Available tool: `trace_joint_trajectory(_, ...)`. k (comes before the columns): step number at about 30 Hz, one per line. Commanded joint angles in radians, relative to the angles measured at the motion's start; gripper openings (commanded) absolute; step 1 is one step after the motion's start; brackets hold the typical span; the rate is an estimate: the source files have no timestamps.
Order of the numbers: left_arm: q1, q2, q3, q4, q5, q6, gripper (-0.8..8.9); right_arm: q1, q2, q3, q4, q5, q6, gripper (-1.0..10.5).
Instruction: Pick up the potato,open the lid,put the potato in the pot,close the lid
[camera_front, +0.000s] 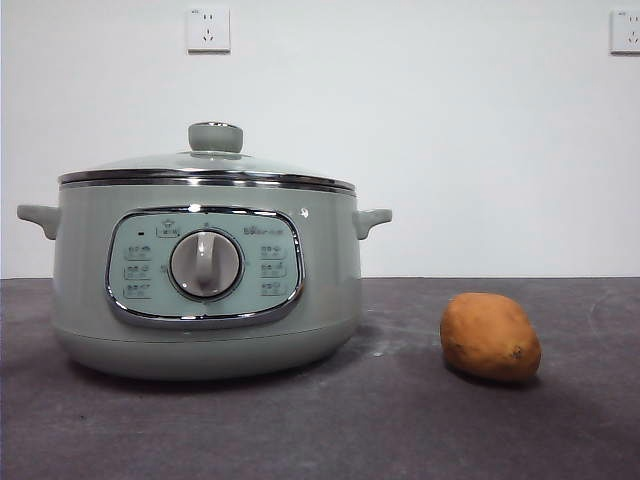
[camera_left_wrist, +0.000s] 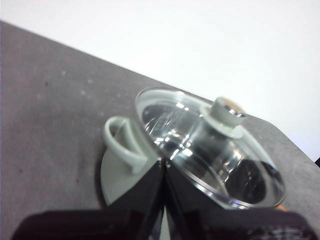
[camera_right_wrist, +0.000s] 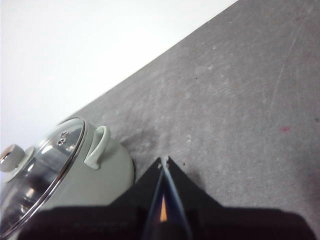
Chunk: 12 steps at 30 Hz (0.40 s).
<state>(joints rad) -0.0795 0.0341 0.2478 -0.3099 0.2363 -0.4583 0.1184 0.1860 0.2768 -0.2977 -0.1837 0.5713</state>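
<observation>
Potato (camera_front: 490, 337), orange-brown with one dark spot, lies near right on the table (camera_front: 330, 430), well apart from the lidded pot (camera_front: 205, 290) at left, open surface between; left gripper (camera_left_wrist: 164, 167) and right gripper (camera_right_wrist: 164, 161) both closed, empty.

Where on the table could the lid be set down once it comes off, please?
Bare grey table lies between the pot and the potato, and across the near strip in front of both. Right of the potato is a wider free patch. The lid sits on the pot now; the table's left side is taken by the pot.
</observation>
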Motion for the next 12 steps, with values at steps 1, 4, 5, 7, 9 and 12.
trace_joint_trajectory(1,0.002,0.034,0.056,-0.015,0.003,0.079,-0.06,0.002,0.06,0.088,-0.051,-0.001,-0.093,-0.1)
trace_joint_trajectory(4,0.002,0.09,0.135,-0.043,0.003,0.149,-0.06,0.002,0.138,0.187,-0.111,-0.002,-0.161,-0.1)
trace_joint_trajectory(5,0.002,0.114,0.165,-0.056,0.003,0.177,-0.06,0.002,0.165,0.22,-0.127,-0.002,-0.188,-0.1)
trace_joint_trajectory(7,0.002,0.165,0.224,-0.096,0.003,0.241,-0.06,0.002,0.216,0.274,-0.147,-0.002,-0.243,-0.1)
trace_joint_trajectory(9,0.002,0.222,0.287,-0.143,0.003,0.307,-0.06,0.002,0.266,0.325,-0.171,-0.002,-0.285,-0.1)
trace_joint_trajectory(12,0.002,0.313,0.381,-0.221,0.003,0.384,-0.05,0.002,0.341,0.398,-0.212,-0.002,-0.338,0.0)
